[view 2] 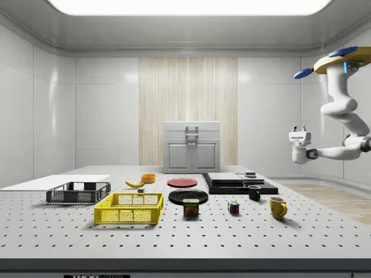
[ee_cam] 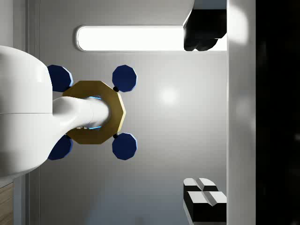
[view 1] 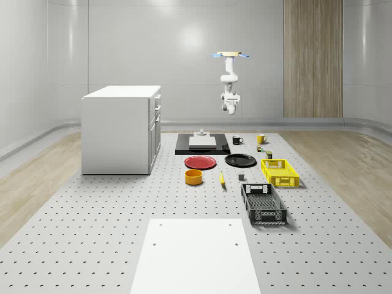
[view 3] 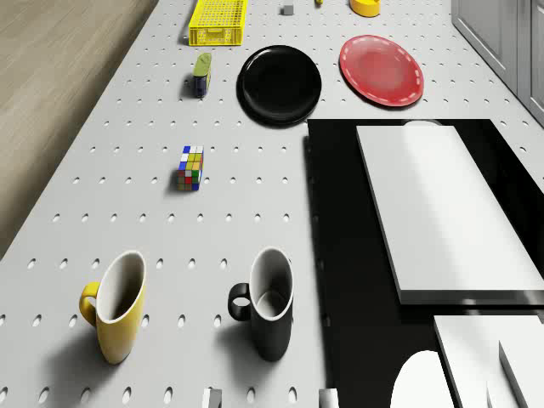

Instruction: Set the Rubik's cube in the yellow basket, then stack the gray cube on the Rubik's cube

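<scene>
On the bench (view 1: 92, 245), from the whole-scene camera, the black crate (view 1: 263, 204) is nearest, the yellow basket (view 1: 280, 172) past it at 12 o'clock. Farther, the Rubik's cube (view 3: 190, 167) stands by the can (view 3: 201, 74), yellow mug (view 3: 116, 306) and black mug (view 3: 267, 303). The drone (view 1: 230, 56) hovers high at the far end; its claw (view 2: 298, 137) is wide open.

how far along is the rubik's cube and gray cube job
Nothing looks done. The Rubik's cube sits on the table, apart from the yellow basket, which looks empty. The gray cube rests on the table too. The drone hovers high beyond the mugs, the gripper holding nothing. Both steps are left.
</scene>
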Motion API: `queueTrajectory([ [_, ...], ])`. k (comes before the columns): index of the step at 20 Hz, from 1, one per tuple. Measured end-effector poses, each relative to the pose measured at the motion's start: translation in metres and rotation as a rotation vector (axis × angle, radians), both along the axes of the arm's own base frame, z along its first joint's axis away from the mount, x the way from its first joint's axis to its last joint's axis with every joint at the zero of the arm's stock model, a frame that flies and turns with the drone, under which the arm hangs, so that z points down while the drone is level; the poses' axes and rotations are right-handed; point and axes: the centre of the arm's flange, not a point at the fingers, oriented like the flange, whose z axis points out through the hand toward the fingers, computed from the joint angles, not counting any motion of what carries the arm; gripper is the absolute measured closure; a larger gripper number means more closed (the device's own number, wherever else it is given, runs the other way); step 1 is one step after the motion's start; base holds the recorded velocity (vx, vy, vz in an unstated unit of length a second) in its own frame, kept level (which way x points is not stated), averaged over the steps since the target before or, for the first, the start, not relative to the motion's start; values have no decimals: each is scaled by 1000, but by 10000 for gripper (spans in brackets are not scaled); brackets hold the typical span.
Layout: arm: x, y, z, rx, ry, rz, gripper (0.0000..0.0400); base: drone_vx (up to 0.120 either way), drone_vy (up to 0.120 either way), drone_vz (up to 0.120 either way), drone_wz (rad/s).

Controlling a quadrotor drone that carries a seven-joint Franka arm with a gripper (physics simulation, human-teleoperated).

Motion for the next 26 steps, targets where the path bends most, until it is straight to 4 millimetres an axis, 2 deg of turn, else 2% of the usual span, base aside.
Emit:
queueTrajectory([
  [7, -3, 0, 50, 0, -6, 0, 0, 0, 0, 0, 0],
  [12, -1, 0, 75, 0, -9, 0, 0, 0, 0, 0, 0],
  [18, -1, 0, 88, 0, -14, 0, 0, 0, 0, 0, 0],
  [26, -1, 0, 93, 0, -20, 0, 0, 0, 0, 0, 0],
])
